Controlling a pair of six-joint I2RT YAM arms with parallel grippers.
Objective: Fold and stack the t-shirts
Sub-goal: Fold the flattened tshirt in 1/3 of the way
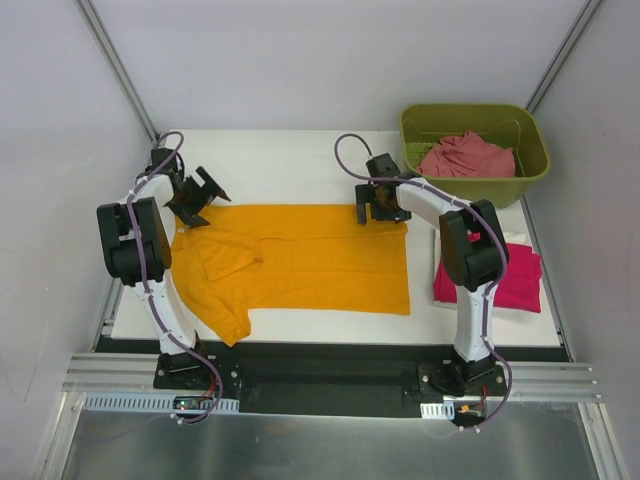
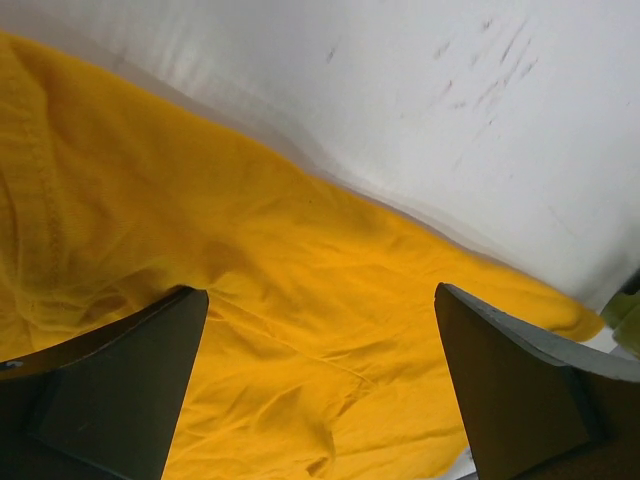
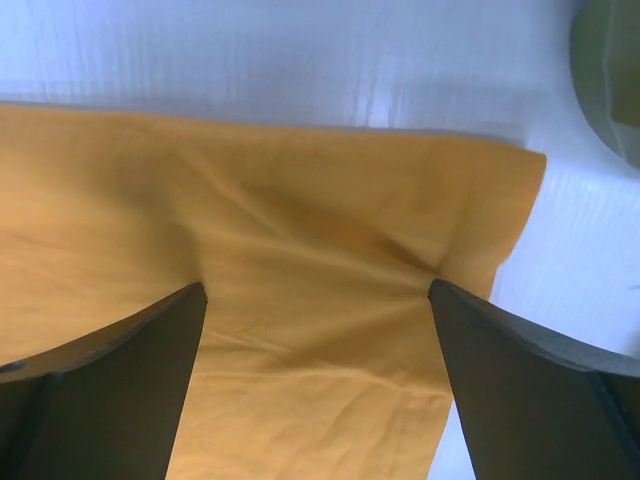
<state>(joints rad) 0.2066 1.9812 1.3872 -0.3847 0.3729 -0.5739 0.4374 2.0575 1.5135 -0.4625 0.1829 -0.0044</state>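
The orange-yellow t-shirt [image 1: 310, 265] lies flat mid-table, with the left gripper [image 1: 203, 195] and right gripper [image 1: 378, 212] poised over its far edge, both wide open and empty. Each should pinch that edge level with the other, taking the doubled layers of the fold there, so the fold comes over straight.

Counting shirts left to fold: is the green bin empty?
No, a salmon-pink t-shirt lies crumpled inside the olive-green bin.
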